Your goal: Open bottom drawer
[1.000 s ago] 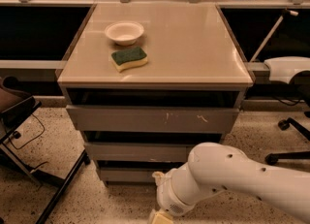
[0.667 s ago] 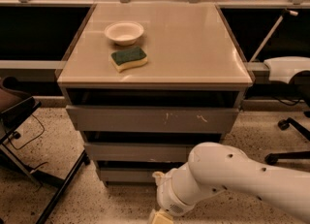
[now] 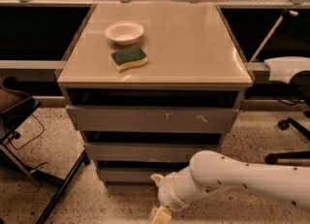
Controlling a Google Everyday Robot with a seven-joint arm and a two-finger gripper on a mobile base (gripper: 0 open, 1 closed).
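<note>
The bottom drawer [image 3: 127,174] is the lowest of three grey handleless fronts of the cabinet, plain and flat, and it looks closed. My white arm reaches in from the lower right. My gripper [image 3: 160,207] is low at the picture's bottom edge, just in front of and slightly below the bottom drawer's right half; a pale fingertip [image 3: 160,215] shows there. The arm hides the drawer's right part.
The top drawer [image 3: 150,119] has white scratches; the middle drawer [image 3: 145,151] sits under it. On the cabinet top [image 3: 193,48] lie a white bowl [image 3: 124,32] and a green-yellow sponge [image 3: 128,58]. A chair base [image 3: 29,165] stands left, another chair [image 3: 290,121] right.
</note>
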